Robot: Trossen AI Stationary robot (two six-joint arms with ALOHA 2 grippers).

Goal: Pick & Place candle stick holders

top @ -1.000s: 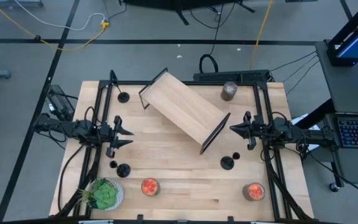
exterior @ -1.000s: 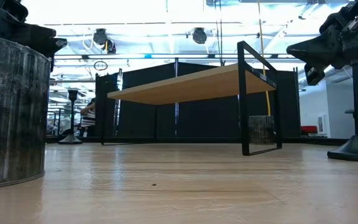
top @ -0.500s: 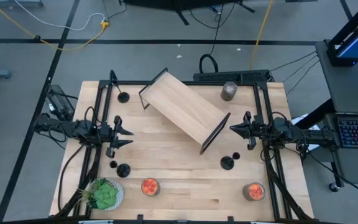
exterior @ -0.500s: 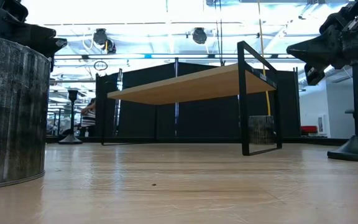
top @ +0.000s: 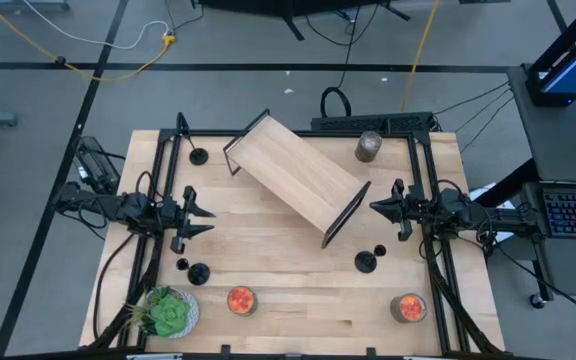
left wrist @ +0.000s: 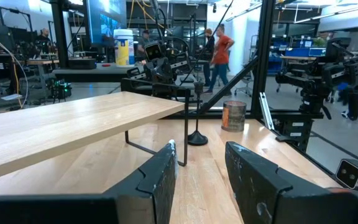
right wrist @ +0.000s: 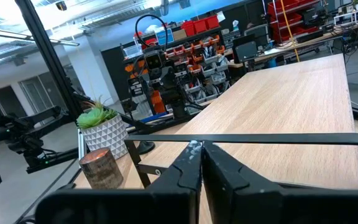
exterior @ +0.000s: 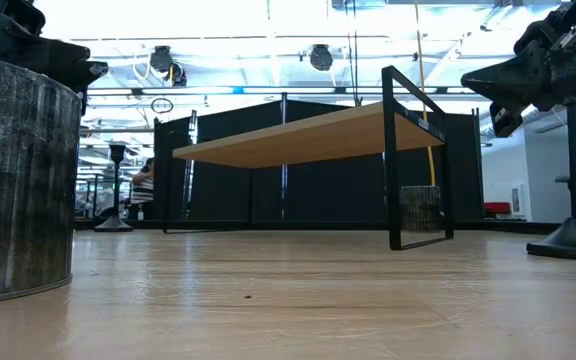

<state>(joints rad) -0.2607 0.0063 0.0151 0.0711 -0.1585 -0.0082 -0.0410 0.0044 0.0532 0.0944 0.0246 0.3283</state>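
Three black candle stick holders stand on their round bases on the wooden table: one at the far left (top: 198,156), one at the near left (top: 199,272) and one at the near right (top: 366,262), which the left wrist view shows upright (left wrist: 197,127). My left gripper (top: 206,216) hangs open and level over the table's left side, pointing right, with nothing between its fingers (left wrist: 201,152). My right gripper (top: 374,207) hangs shut over the right side, pointing left at the shelf's end (right wrist: 197,155). Neither gripper is near a holder.
A wooden shelf on a black frame (top: 298,177) stands slantwise in the table's middle, between the two arms. A grey jar (top: 368,147) is at the far right. Two orange-topped jars (top: 240,300) (top: 408,307) and a potted plant (top: 168,312) line the near edge.
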